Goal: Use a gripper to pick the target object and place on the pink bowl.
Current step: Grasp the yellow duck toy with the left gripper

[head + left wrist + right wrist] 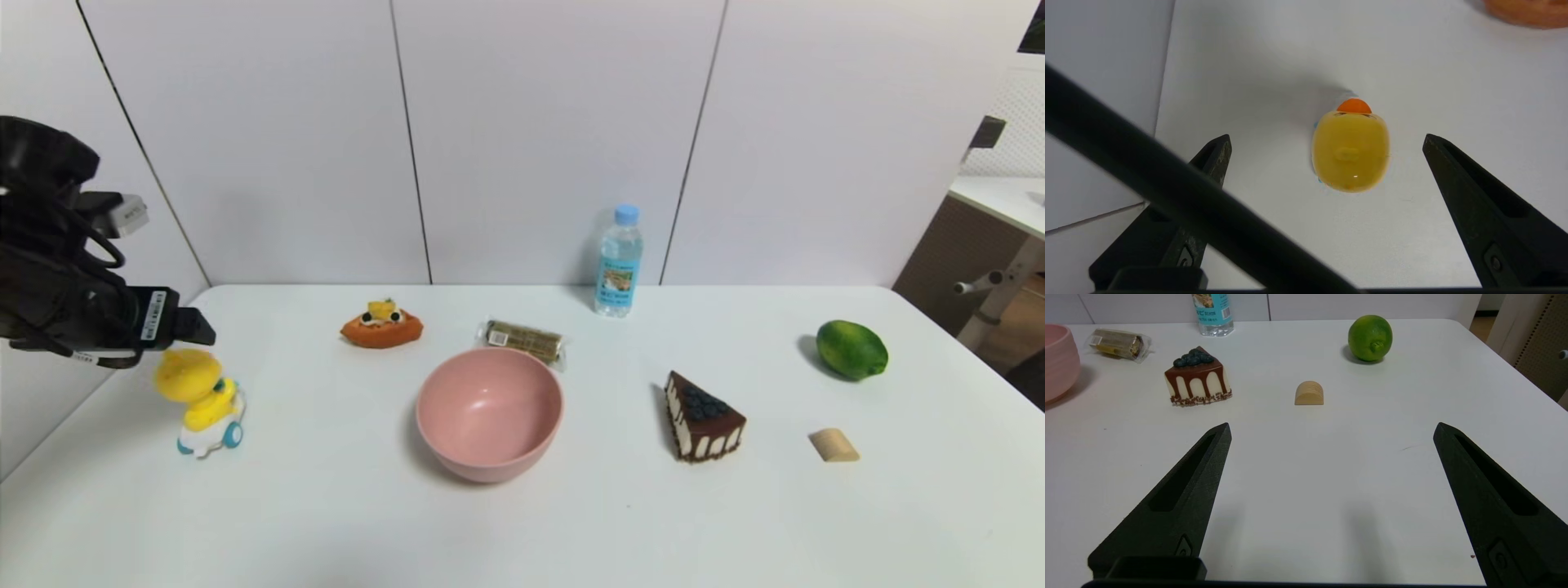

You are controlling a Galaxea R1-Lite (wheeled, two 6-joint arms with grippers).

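Far left of our pink bowl [490, 408], our left gripper [1327, 136] hangs over the yellow duck [210, 404]. We have its fingers wide open, holding nothing, likely so the duck's big head can fit between them. The duck sits on the table [326, 506], left of the bowl. The orange toy [382, 333] is behind the bowl and to its left, so it looks out of our way. The bowl is open side up, so we can drop the duck in. Right of the bowl, our idle right gripper [1332, 424] is open and empty.
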